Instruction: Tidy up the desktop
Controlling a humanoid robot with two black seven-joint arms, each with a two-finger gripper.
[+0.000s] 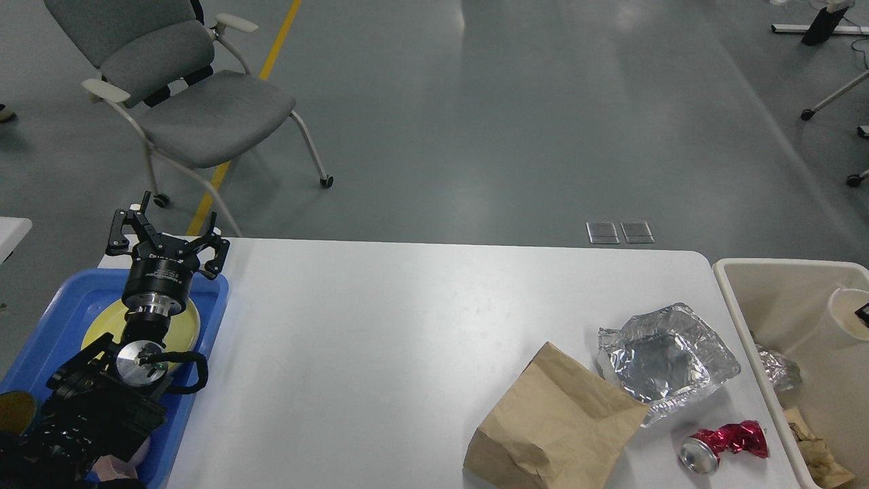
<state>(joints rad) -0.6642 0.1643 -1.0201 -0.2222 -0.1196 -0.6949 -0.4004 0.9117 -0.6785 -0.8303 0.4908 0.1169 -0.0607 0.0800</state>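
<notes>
White table [380,326] fills the lower middle of the head view, blue tray [204,319] on its left edge, beige bin [736,299] hard against its right end. Left gripper [166,234] sits above the far end of the tray, over a yellow plate [187,326]; its fingers [121,234] are spread wide, nothing held. A band of small print runs round the gripper body, too small to read. Right gripper not in view but for a black fingertip at the right edge. On the table's right part: crumpled brown paper bag [553,424], lying flat, no print visible on it; crumpled foil tray [669,360] just behind, touching the bag; crushed red can [723,445] on its side near the front edge, silver end facing the camera, no legible label. Bin holds a white cup [848,312], foil scrap and brown paper. Grey chair [197,102] on the floor beyond the table, yellow floor line [278,41] behind it.
</notes>
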